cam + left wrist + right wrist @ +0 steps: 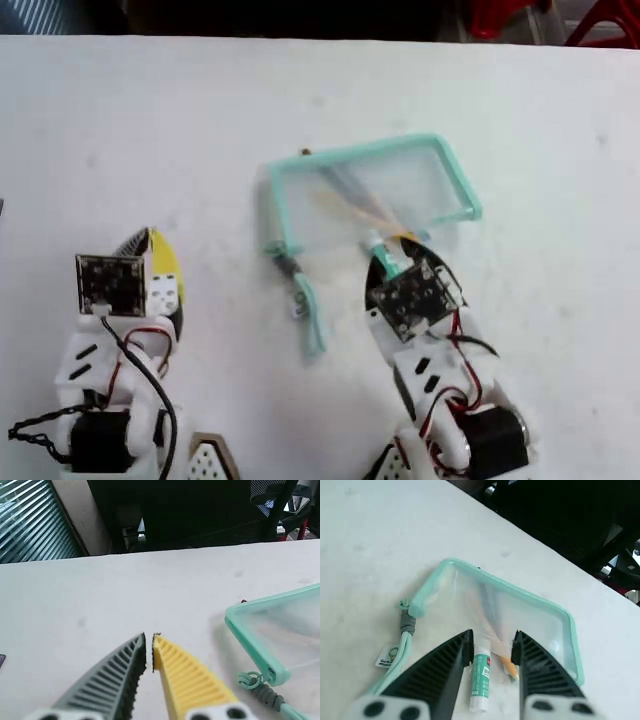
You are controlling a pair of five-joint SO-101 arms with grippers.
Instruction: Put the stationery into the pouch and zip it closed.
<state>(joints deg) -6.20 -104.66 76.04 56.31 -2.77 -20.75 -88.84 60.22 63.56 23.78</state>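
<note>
Your right gripper (492, 637) hovers low at the pouch's (495, 605) near edge, its black fingers spread wide and gripping nothing. A glue stick (481, 677) lies on the table (200, 120) between those fingers, one end at the pouch's edge. A pencil (508, 667) lies just beside it, its orange tip sticking out of the pouch and its shaft running inside. In the high view your right arm angles in toward the pouch from its near side. Your left gripper (149, 639) sits well away from the pouch, beyond its strap (402, 650) corner. Its grey and yellow fingers are pressed nearly together on nothing and point across the bare table.
</note>
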